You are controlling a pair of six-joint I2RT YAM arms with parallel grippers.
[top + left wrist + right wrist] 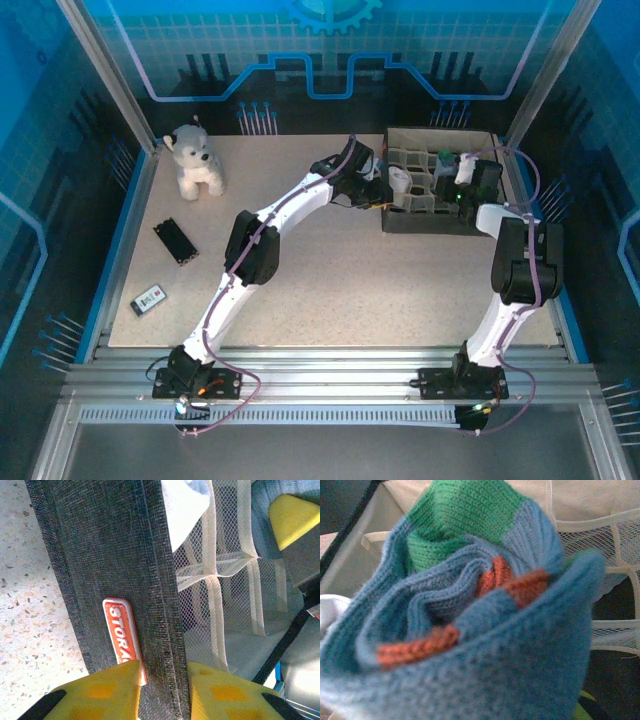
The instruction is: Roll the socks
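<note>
One storage box (pixel 430 223) sat at the far right of the table (pixel 330 290), dark grey fabric, split into pockets by pale mesh dividers (pixel 220 560). Both socks were in it, two counted. The white sock (pixel 400 182) was in a pocket by the left wall. The teal-green sock (pixel 470 605) was further right, where the right gripper (pixel 460 180) reached down into the box.

The left gripper (pixel 378 192) was clamped on the box's left wall. The left wrist view showed that plainly: the gripper (pixel 162 692) had a yellow finger on each side of the grey fabric, right by an orange label (pixel 121 635). The white sock (pixel 185 497) peeked over the top edge there.

The right wrist view gave what the overhead could not. The teal-green sock was wound into a roll, green and blue bands outside and orange cuff curled within. It pressed up so close that the fingers were mostly hidden. The left wrist view caught one yellow pad (pixel 292 512) of the right gripper against blue-grey knit, so the jaws looked closed on that sock.

Out on the open table were one plush dog (pixel 194 160), one black case (pixel 175 241) and one small device (pixel 148 300), all well apart from the box
</note>
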